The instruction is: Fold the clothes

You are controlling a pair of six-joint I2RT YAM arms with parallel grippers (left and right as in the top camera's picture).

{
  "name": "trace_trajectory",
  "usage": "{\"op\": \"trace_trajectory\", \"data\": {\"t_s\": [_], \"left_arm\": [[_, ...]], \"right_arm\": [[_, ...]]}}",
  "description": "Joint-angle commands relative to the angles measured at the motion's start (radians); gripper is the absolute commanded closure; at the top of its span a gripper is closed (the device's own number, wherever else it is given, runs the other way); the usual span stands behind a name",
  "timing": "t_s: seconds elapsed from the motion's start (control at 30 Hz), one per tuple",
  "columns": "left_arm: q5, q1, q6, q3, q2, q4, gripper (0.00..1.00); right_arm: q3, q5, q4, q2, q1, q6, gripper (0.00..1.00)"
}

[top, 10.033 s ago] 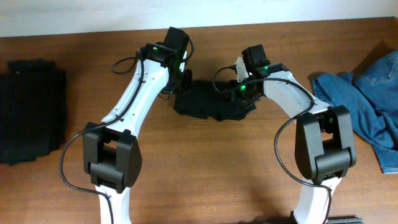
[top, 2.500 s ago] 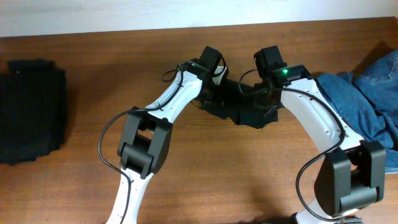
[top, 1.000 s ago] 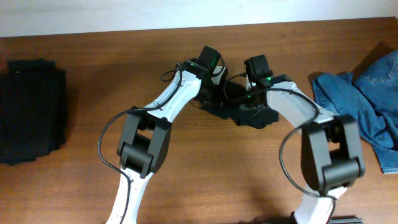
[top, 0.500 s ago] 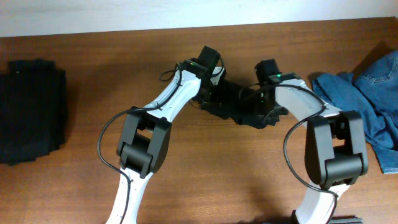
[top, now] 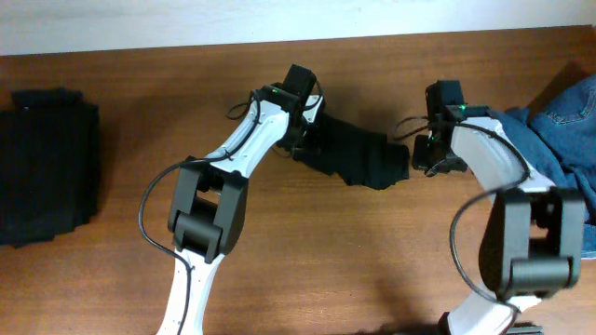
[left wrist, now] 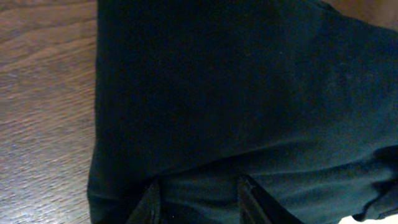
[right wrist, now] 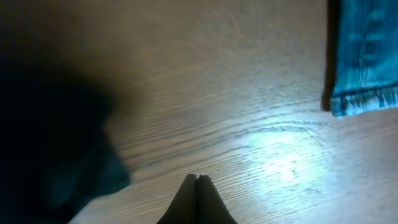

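Left tool [top: 303, 138], seen from overhead, rests on one end of the black garment [top: 358, 160], which lies crumpled on the counter [top: 279, 261] between your two tools. The right tool [top: 421, 156] sits just beside the other end, with the jeans [top: 559, 130] beyond it.

On the left wrist view, the fingers [left wrist: 152, 200] stand apart over dark cloth and grip nothing.

On the right wrist view, the fingertips [right wrist: 189, 196] are pinched together, empty, over bare wood, with the garment off to their left. Pull from the left alone and the cloth will likely bunch rather than flatten.
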Motion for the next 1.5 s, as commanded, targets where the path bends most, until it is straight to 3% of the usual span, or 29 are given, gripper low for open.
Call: {"op": "trace_trajectory", "data": {"t_s": [0.0, 0.17, 0.4, 0.77, 0.87, 0.9, 1.0, 1.47], "left_arm": [[-0.092, 0.016, -0.002, -0.020, 0.058, -0.011, 0.59], [-0.090, 0.016, -0.002, -0.020, 0.058, -0.011, 0.58], [-0.046, 0.014, -0.002, -0.020, 0.058, -0.006, 0.59], [0.012, 0.006, -0.002, -0.020, 0.058, 0.027, 0.58], [0.013, 0.006, -0.002, -0.020, 0.058, 0.028, 0.60], [0.013, 0.006, -0.002, -0.020, 0.058, 0.028, 0.66], [0.013, 0.006, -0.002, -0.020, 0.058, 0.027, 0.99], [-0.021, 0.006, -0.002, -0.020, 0.058, 0.029, 0.99]], "right_arm": [[0.010, -0.153, 0.016, -0.073, 0.045, -0.063, 0.96], [0.018, -0.282, 0.102, -0.128, 0.123, -0.074, 0.96], [0.016, -0.268, 0.270, -0.051, 0.224, -0.074, 0.96], [0.015, -0.266, 0.339, 0.146, 0.229, -0.072, 0.96], [0.015, -0.179, 0.336, 0.167, 0.229, -0.078, 0.96], [0.015, -0.130, 0.329, 0.167, 0.229, -0.078, 0.96], [0.016, 0.022, 0.297, 0.163, 0.229, -0.078, 0.96], [0.016, 0.212, 0.108, 0.163, 0.114, 0.016, 0.96]]}}
